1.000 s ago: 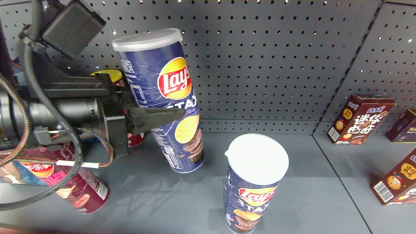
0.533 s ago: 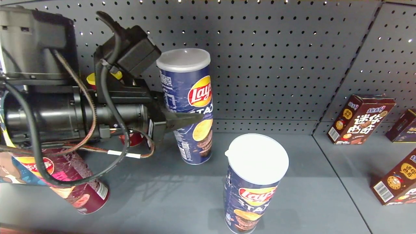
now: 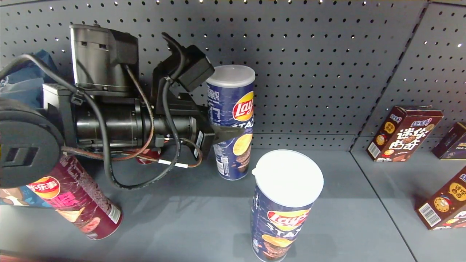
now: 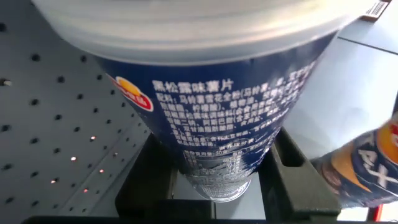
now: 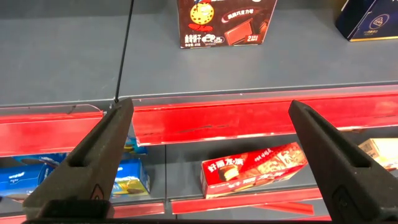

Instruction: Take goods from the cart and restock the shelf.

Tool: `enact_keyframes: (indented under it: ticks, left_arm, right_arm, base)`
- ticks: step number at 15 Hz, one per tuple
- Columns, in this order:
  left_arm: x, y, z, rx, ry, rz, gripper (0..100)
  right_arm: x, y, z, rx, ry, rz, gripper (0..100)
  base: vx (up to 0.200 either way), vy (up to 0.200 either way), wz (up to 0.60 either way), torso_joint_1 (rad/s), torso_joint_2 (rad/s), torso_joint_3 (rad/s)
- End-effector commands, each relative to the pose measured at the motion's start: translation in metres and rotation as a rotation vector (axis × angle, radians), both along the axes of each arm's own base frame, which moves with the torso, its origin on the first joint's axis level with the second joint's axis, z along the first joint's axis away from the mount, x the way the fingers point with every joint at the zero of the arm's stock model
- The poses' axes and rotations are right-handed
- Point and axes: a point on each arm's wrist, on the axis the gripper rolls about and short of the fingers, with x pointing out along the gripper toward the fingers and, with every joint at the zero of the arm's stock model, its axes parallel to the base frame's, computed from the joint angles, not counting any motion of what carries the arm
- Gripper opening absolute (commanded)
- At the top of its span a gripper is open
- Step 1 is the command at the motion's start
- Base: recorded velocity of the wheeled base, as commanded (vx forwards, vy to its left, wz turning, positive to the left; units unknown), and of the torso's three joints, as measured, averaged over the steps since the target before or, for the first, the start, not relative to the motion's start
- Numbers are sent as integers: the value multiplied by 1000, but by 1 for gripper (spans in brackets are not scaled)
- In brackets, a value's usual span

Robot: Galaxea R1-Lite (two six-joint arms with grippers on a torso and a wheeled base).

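My left gripper [image 3: 228,131] is shut on a blue chip can [image 3: 233,120] with a clear lid. The can stands upright at the back of the grey shelf [image 3: 189,218], close to the pegboard, with its base at or just above the shelf floor. In the left wrist view the same blue can [image 4: 217,124] sits between the black fingers [image 4: 292,180] of the left gripper [image 4: 217,186]. A second blue can [image 3: 285,203] with a white lid stands in front and to the right. My right gripper [image 5: 217,162] hangs open before lower shelves, holding nothing.
A maroon chip can [image 3: 78,200] leans at the shelf's front left, under my left arm. Brown cookie boxes [image 3: 404,133] stand on the right section. In the right wrist view, red price rails [image 5: 211,121] front shelves with a brown box [image 5: 227,22] and a red box [image 5: 255,168].
My left arm has carried the blue can to the right and deeper toward the pegboard. The can went from tilted to upright and lower. The front can and the boxes stayed put.
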Motion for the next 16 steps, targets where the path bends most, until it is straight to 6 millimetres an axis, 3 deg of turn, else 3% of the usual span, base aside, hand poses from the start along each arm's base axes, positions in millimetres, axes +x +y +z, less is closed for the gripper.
enact_keyframes:
  ticks: [1,16]
  left_arm:
    - [9,-5,-8,2,7,1,0]
    - [44,-35,-36,-10,22,-14,0]
  right_arm:
    - [0,0,0,0,4,0,100]
    - [0,0,0,0,2,0,100]
  base:
    - [0,0,0,0,0,0]
    - [0,0,0,0,0,0]
